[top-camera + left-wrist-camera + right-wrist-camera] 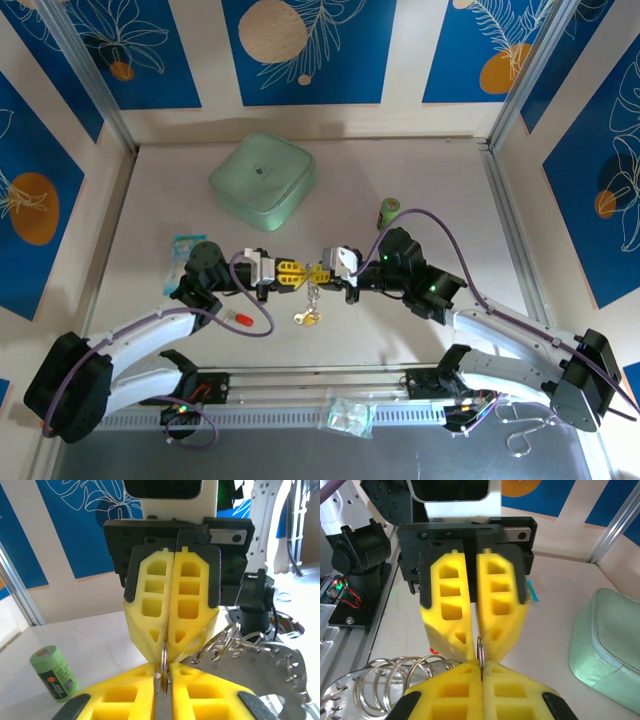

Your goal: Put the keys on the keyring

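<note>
Above the table's middle my two grippers meet tip to tip. A thin silver split ring, the keyring (164,655), stands edge-on between them. My right gripper (481,664) is shut on the keyring (480,647). My left gripper (163,667) has a narrow gap between its yellow fingers (125,692), and the ring's edge sits in that gap. Linked silver rings (225,640) hang from the keyring beside a perforated metal piece. In the top view a yellowish key (307,316) dangles below the left gripper (299,272) and right gripper (313,272). The red-headed key (240,320) lies on the table near the left arm.
A pale green square case (262,180) sits at the back left. A green cylinder (388,212) stands behind the right arm. A small blue-edged packet (185,250) lies by the left arm, and a clear bag (350,415) rests on the front rail.
</note>
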Tool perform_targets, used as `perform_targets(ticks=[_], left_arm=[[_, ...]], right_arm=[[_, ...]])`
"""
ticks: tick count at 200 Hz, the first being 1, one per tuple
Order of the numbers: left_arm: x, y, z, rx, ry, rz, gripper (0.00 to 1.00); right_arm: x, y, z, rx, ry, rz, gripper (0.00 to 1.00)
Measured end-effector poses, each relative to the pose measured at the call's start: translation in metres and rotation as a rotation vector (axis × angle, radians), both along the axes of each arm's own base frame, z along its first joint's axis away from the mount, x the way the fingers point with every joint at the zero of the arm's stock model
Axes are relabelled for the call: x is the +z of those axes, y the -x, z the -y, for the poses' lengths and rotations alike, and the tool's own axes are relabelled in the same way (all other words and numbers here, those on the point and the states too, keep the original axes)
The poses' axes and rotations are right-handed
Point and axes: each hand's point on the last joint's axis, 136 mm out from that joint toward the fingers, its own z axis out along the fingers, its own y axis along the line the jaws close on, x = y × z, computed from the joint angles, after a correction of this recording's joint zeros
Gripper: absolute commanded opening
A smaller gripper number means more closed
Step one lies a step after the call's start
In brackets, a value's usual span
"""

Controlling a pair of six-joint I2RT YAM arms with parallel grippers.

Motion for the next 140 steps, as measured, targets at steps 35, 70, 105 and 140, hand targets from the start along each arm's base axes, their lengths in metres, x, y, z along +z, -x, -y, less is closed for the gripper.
perform_targets(ticks=[35, 70, 105, 140], left_arm=[[0.000, -0.002, -0.002, 0.039, -0.061, 0.022, 0.20], [0.010, -0.007, -0.003, 0.072, -0.157, 0.063, 0.20], [0.001, -0.005, -0.006, 0.071, -0.237, 0.048, 0.19], [-0.008, 0.000, -0.006, 0.053, -0.274, 0.014, 0.16]], right_arm=[[-0.001, 0.001, 0.001, 0.002, 0.097, 0.035, 0.00], [0.009, -0.003, 0.004, -0.008, 0.204, 0.077, 0.00], [0.006, 0.000, 0.002, 0.000, 0.308, 0.097, 0.00], [-0.002, 0.003, -0.002, 0.011, 0.397, 0.099, 0.00]])
